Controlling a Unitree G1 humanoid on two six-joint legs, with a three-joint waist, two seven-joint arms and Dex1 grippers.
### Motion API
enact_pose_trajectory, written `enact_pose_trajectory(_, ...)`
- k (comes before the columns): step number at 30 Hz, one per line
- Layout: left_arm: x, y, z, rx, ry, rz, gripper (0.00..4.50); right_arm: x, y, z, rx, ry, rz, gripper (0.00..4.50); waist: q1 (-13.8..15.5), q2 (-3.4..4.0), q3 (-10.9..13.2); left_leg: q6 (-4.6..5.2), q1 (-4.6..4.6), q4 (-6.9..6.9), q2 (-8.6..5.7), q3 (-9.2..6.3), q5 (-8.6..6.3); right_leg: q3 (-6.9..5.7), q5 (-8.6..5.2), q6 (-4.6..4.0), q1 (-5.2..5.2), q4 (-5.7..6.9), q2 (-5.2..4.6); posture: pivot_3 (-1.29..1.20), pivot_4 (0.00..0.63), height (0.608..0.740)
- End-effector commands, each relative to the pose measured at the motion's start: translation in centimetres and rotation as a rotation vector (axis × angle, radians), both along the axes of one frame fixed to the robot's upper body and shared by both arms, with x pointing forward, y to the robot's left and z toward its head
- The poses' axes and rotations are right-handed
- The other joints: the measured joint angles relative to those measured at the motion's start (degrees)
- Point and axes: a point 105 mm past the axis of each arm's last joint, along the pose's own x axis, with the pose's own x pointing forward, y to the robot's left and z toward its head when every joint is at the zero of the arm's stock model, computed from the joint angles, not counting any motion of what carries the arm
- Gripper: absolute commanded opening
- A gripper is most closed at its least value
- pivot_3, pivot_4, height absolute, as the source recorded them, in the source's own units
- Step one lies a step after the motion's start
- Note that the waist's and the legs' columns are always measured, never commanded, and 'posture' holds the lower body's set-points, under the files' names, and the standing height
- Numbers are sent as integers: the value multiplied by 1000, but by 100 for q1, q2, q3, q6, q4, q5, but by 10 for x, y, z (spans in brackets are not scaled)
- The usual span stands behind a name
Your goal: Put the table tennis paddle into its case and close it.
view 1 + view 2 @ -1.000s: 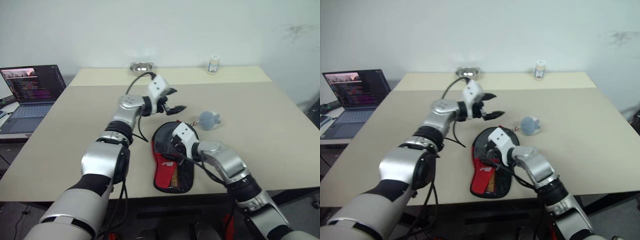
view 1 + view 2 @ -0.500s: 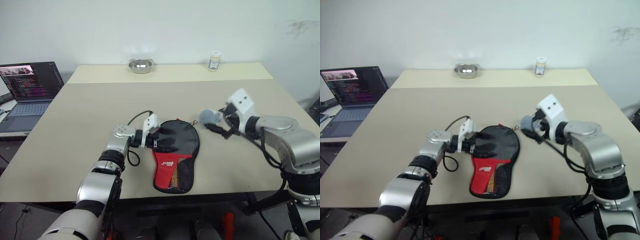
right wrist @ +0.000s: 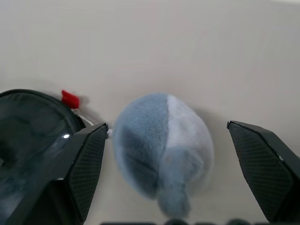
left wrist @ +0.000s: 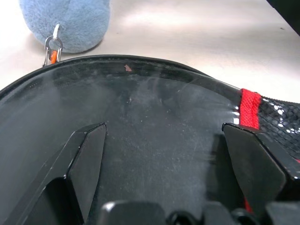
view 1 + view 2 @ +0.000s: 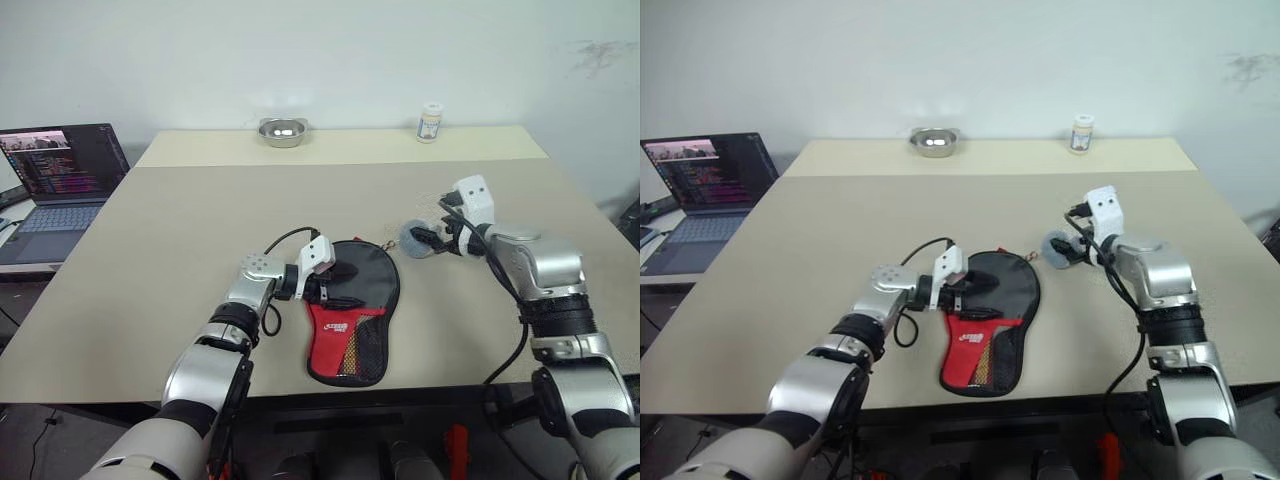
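Within the last second the right gripper (image 5: pixel 432 240) had been drawn off the case (image 5: pixel 348 312) and swung out to a blue-grey plush keychain charm (image 3: pixel 161 145), its fingers spread wide and empty, while the left gripper (image 5: pixel 338 286) had been lowered, fingers apart, over the case's glossy black round face. The case, paddle-shaped in black and red fabric with a mesh pocket, was seen flat near the table's (image 5: pixel 180 230) front edge; the paddle was judged already inside, leaving the zip.

A beige table (image 5: pixel 200 200) is set against a plain white wall (image 5: pixel 330 60), w/ a dark smudge (image 5: pixel 600 55) seen at upper right. An open laptop (image 5: pixel 60 175) is placed on a side desk.
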Motion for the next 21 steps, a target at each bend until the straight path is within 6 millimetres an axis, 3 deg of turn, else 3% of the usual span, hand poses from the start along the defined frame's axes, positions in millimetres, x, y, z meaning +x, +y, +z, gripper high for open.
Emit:
enact_pose_trajectory(1,0,-3,2,3,-19,-8,4284,9,-3,6,-9,-37,-14,4500,-4,0,0,0,0,0,-1,1,0,0,0,0,0,0,0,0,150,740)
enact_pose_trajectory(7,0,-1,-3,13,14,8,4284,13,-2,0,-7,-22,-9,4500,-18,3,-2,0,1,0,0,1,0,1,0,0,0,2,0,0,150,740)
enact_pose_trajectory(17,-19,4,-25,99,-3,-115,4305,6,-3,1,-18,-23,-4,1145,-19,9,-7,-1,2,1,1,0,0,0,0,0,1,2,0,0,150,740)
enact_pose_trajectory(21,-25,3,-35,124,2,-135,4305,-3,-11,3,-45,-24,-15,201,-12,10,-12,-1,1,1,0,0,0,0,0,0,1,0,0,0,150,740)
